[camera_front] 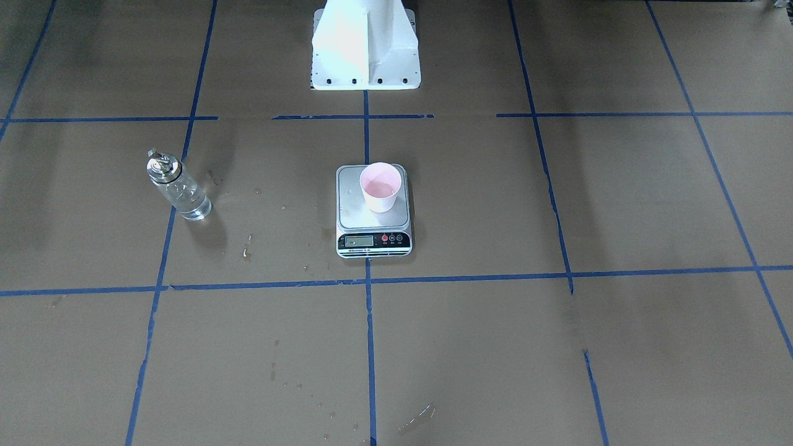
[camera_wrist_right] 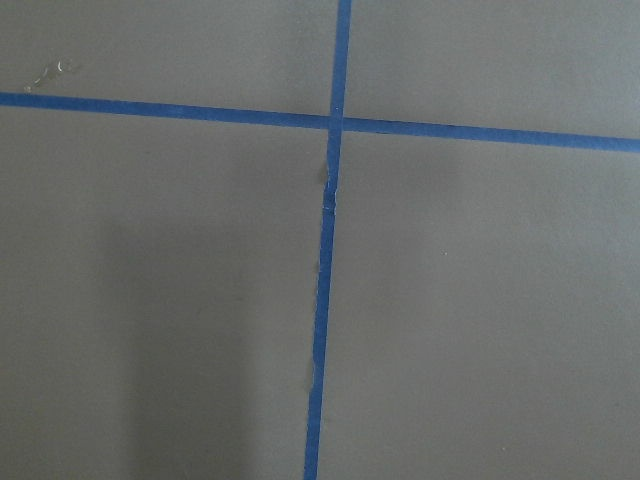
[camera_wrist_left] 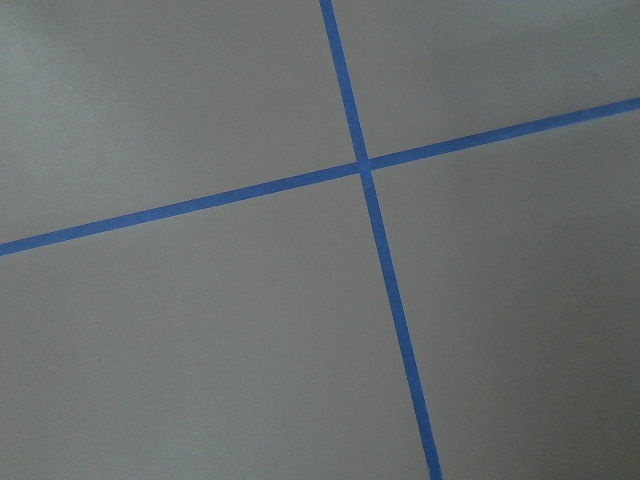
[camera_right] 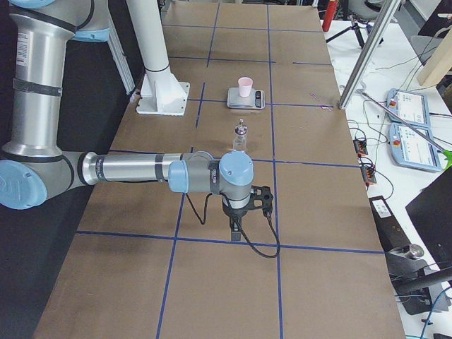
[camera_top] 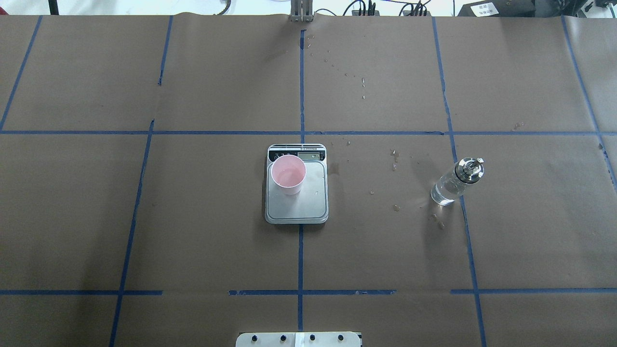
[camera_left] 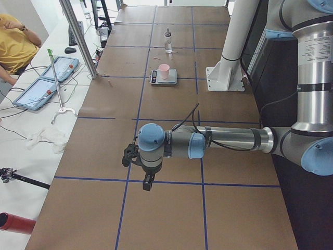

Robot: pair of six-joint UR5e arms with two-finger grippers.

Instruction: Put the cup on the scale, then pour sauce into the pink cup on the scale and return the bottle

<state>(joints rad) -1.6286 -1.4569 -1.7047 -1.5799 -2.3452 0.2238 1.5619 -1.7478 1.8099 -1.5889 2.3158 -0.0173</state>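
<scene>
The pale pink cup (camera_front: 381, 186) stands upright on the steel scale (camera_front: 356, 214) at the table's middle, toward the display end (camera_top: 288, 174). The clear glass bottle (camera_top: 455, 183) with its metal spout stands upright on the paper on my right side, well apart from the scale (camera_top: 308, 205), with clear liquid in it. My left gripper (camera_left: 148, 185) and right gripper (camera_right: 234, 229) show only in the side views, well above the paper far from the scale. I cannot tell whether they are open or shut. Both wrist views show only brown paper and blue tape.
Small wet spots (camera_top: 395, 166) dot the paper between scale and bottle. The white robot base (camera_front: 365, 49) stands behind the scale. A person in yellow (camera_left: 13, 44), control tablets (camera_left: 49, 78) and a metal post (camera_left: 78, 36) are beyond the table's far edge.
</scene>
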